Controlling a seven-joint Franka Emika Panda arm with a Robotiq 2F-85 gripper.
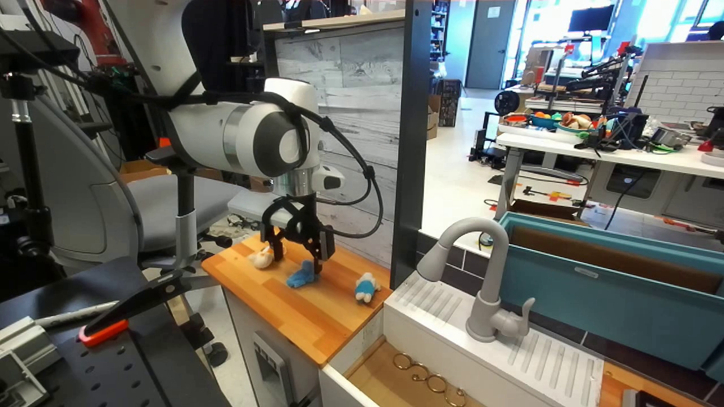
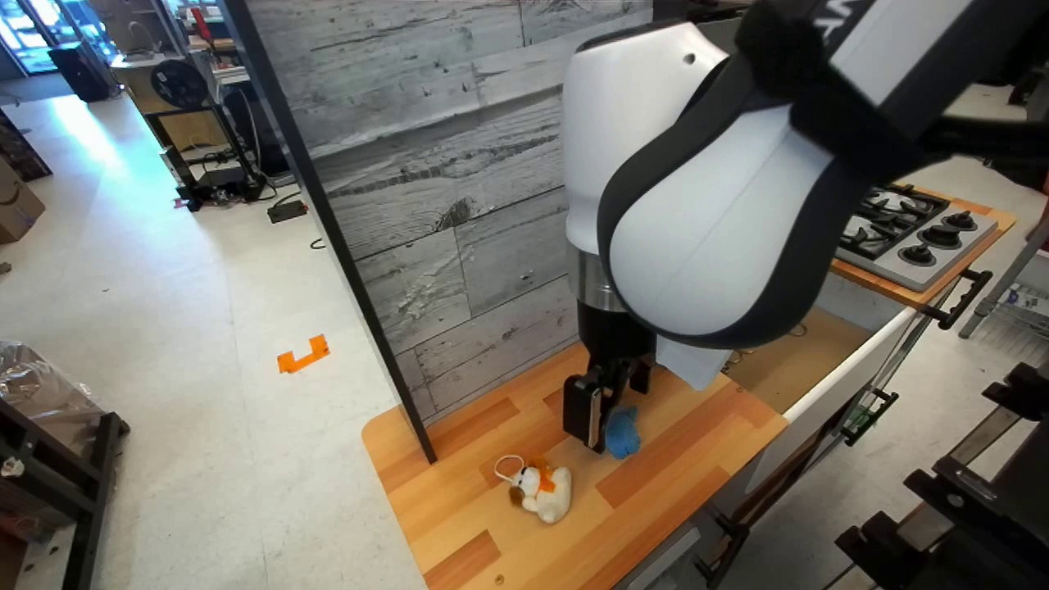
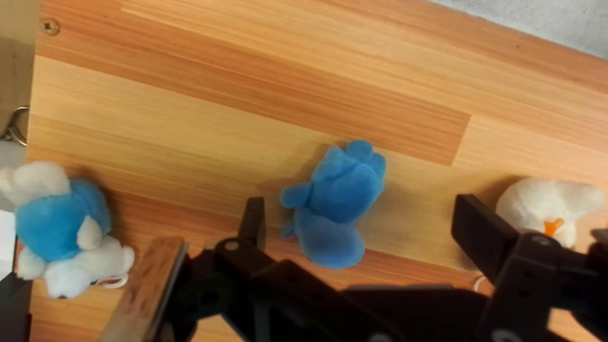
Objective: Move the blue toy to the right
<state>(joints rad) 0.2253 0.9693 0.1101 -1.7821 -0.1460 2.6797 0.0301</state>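
Observation:
The blue toy [image 1: 301, 275] is small, lumpy and all blue. It lies on the wooden counter and also shows in an exterior view [image 2: 624, 433], partly behind a finger, and in the wrist view [image 3: 339, 199]. My gripper [image 1: 298, 263] points down, low over the counter, with its fingers wide apart. In the wrist view the gripper [image 3: 358, 209] has one finger on each side of the blue toy. The toy lies closer to the left finger there, with a gap to both. Nothing is held.
A white toy with an orange scarf [image 2: 553, 494] lies close beside the outer side of a finger. A white toy in blue clothing [image 1: 366, 288] lies near the sink end of the wooden counter [image 1: 317, 333]. A grey faucet [image 1: 486, 282] and a plank wall [image 2: 459, 205] border the counter.

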